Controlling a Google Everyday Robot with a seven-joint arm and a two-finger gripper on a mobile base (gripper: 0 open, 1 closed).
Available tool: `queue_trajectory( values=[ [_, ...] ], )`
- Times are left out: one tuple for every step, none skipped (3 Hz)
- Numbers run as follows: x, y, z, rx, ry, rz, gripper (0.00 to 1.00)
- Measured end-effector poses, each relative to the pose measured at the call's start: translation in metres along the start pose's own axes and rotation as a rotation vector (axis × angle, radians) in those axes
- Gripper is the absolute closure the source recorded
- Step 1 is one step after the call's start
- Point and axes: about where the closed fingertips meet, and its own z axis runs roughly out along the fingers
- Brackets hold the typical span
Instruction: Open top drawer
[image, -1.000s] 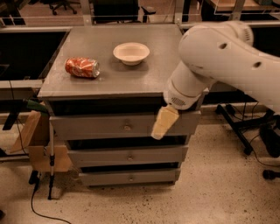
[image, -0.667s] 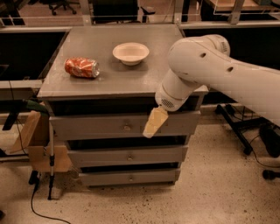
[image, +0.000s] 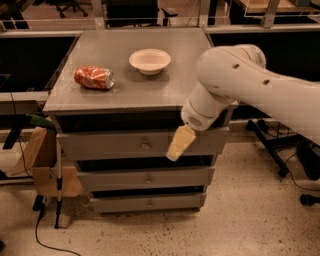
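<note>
The gripper (image: 175, 151) hangs before the top drawer (image: 100, 145), at 3 o'clock from its knob (image: 145, 146); open or closed, I cannot tell

Speckled floor (image: 250, 225) pictured under warm indoor light.
Dark desks (image: 35, 60) are lined behind; a wheeled chair base (image: 272, 145) is seen right.
</note>
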Motion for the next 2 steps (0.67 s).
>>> queue_trajectory(
  values=[
    [0.032, -0.002, 0.012, -0.043, 0.031, 0.084, 0.00],
    [0.056, 0.001, 0.008, -0.055, 0.027, 0.132, 0.00]
  ],
)
